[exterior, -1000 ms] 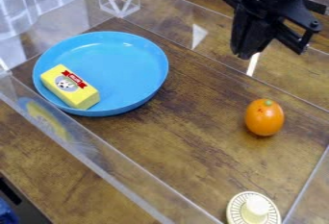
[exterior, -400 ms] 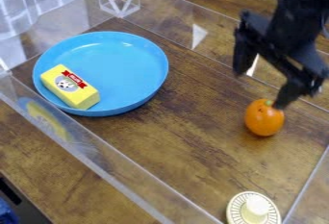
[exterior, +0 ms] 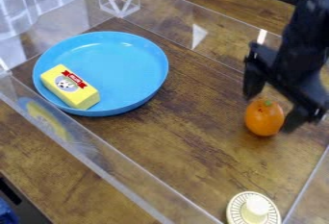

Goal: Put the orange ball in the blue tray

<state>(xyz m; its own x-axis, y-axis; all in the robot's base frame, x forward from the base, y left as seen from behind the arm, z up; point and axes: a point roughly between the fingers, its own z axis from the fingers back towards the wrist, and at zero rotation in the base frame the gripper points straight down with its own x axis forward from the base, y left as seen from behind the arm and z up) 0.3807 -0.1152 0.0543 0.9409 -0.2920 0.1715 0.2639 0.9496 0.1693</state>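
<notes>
Camera view: the orange ball (exterior: 264, 119), a small glossy sphere with a green stem nub, rests on the bench directly beneath the spread end effector (exterior: 286, 91), and probably handles as light, rigid and slippery, so grip across its widest part.

Single view: a fixed camera set high, looking obliquely down across the dark wood-grain tabletop (exterior: 193, 69), near enough that the table's edges run out of frame. The round bright-blue plastic tray (exterior: 129, 50) lies toward the upper left corner, the black robot gripper (exterior: 283, 98) at the right edge.
</notes>
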